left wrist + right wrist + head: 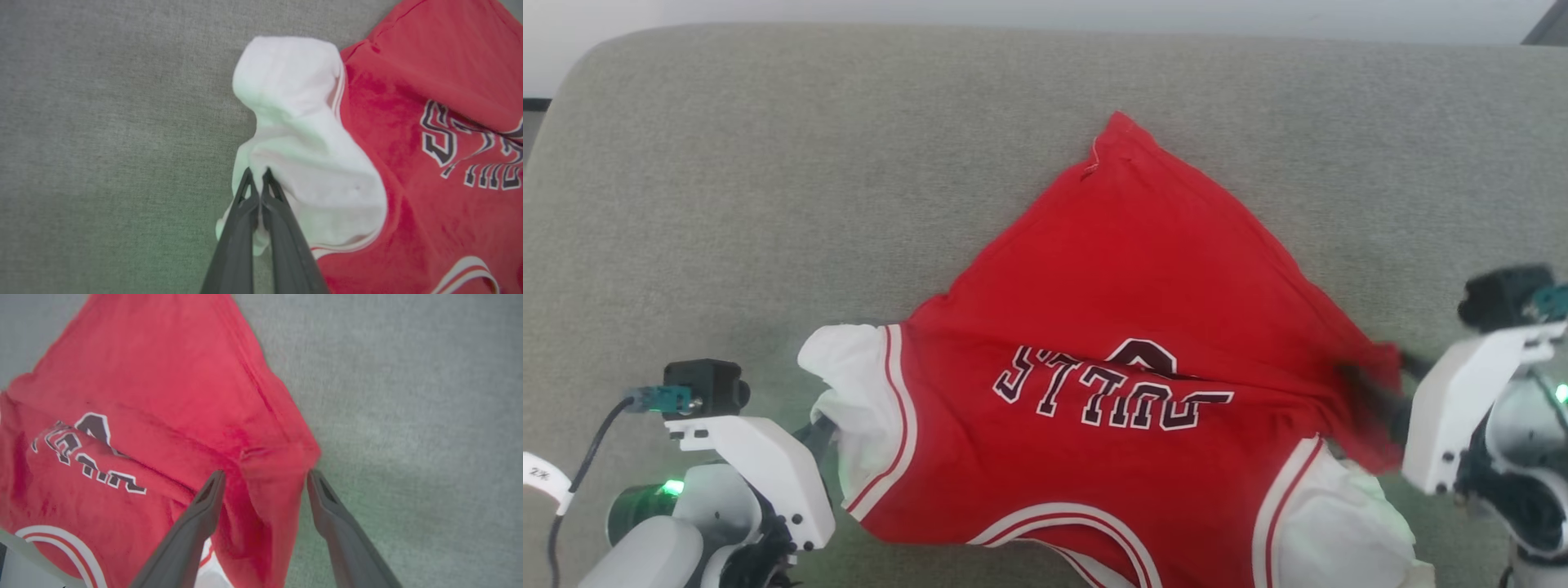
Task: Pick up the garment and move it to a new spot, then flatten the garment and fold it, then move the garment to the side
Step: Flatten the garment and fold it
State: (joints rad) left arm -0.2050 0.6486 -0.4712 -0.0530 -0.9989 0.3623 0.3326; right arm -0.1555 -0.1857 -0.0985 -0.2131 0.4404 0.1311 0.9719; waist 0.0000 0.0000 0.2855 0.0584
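The garment, a red jersey with white sleeves and black-and-white lettering, lies spread and rumpled on the grey cushion, collar toward me. My left gripper is shut on the bunched white sleeve at the shirt's left side; in the head view it sits at the lower left. My right gripper stands open, its two fingers either side of a raised red fold at the shirt's right edge. The head view shows that gripper blurred against the red cloth.
The grey fabric cushion stretches wide to the left and behind the shirt, with its rounded back edge near the top. The other white sleeve lies at the lower right.
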